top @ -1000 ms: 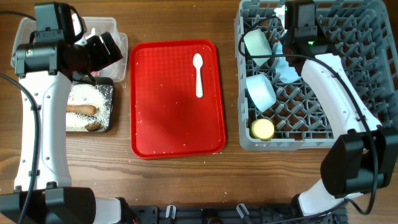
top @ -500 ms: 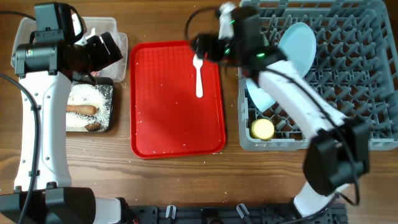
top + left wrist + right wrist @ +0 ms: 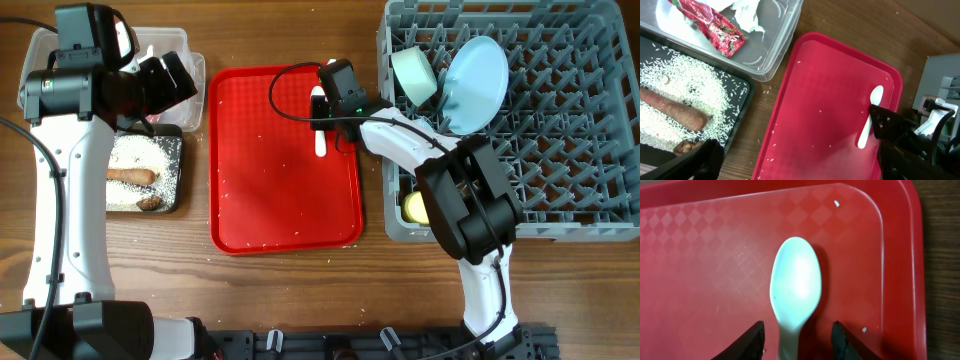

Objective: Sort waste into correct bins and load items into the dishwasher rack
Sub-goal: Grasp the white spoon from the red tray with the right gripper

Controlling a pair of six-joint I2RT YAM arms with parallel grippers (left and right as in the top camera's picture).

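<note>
The white spoon (image 3: 320, 145) lies on the red tray (image 3: 280, 190). My right gripper (image 3: 323, 112) is partly open and low over it. In the right wrist view the fingers (image 3: 797, 330) straddle the spoon's neck (image 3: 795, 285) while closing. My left gripper (image 3: 180, 75) hangs open and empty above the bins (image 3: 800, 152). The clear box (image 3: 190, 40) holds the wrapper (image 3: 710, 25). The black tray (image 3: 178, 140) holds rice (image 3: 685, 85), the carrot stub (image 3: 130, 176) and a brown scrap (image 3: 150, 203). The grey rack (image 3: 560, 200) holds the blue plate (image 3: 475, 70), green bowl (image 3: 415, 72) and yellow cup (image 3: 412, 208).
The right arm stretches from the front right across the rack's left side and hides the blue bowl. Loose rice grains dot the red tray (image 3: 830, 110) and the wood beside it. White crumpled paper (image 3: 745, 10) lies in the clear box.
The right arm swung left out of the rack and dropped over the spoon on the red tray. The blue plate now stands in the rack. The left arm has not moved.
</note>
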